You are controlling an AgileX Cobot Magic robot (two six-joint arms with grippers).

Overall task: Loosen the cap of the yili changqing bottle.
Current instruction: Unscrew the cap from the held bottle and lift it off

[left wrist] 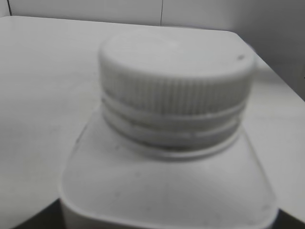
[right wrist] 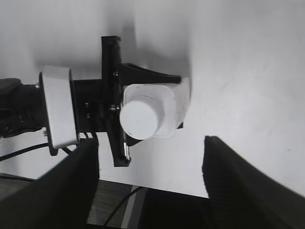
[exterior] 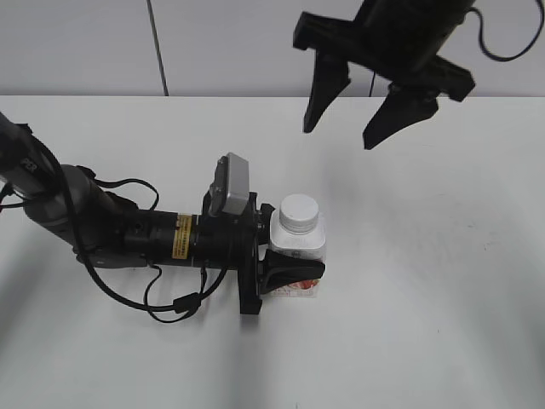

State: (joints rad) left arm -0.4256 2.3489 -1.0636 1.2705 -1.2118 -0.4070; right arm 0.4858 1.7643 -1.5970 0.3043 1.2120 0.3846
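Observation:
The yili changqing bottle [exterior: 300, 252] stands upright on the white table, its pink-red label facing the front. Its white cap [exterior: 300, 211] sits on the neck. My left gripper [exterior: 288, 260] is shut on the bottle's body from the left. In the left wrist view the cap [left wrist: 176, 71] and the bottle's shoulder [left wrist: 167, 186] fill the frame. My right gripper [exterior: 342, 128] hangs open and empty high above and behind the bottle. The right wrist view looks down on the cap [right wrist: 139, 118] and the bottle [right wrist: 172, 102], with my open right fingers [right wrist: 150, 179] at the bottom.
The white table [exterior: 426, 298] spreads around the bottle. The left arm and its black cables [exterior: 128, 247] lie across the table's left half. A pale wall rises behind the table's far edge.

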